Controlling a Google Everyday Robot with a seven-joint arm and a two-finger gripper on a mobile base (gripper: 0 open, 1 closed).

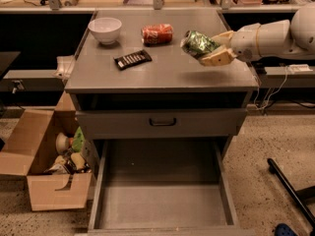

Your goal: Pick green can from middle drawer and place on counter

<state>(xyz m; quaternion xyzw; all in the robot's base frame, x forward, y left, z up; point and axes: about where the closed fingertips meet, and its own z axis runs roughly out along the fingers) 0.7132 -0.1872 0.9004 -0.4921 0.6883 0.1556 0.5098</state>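
Above the counter [167,75], claw [210,49] grips green can [196,42].

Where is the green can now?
In the camera view, the green can is held in the gripper over the counter, just right of the red can.

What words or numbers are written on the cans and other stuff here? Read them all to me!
Nothing here can be read as words or numbers.
On the red can: white markings, too blurred to read.
On the green can, held by the gripper over the right side of the counter: no readable label.
On the black flat object: pale marks, too small to read.
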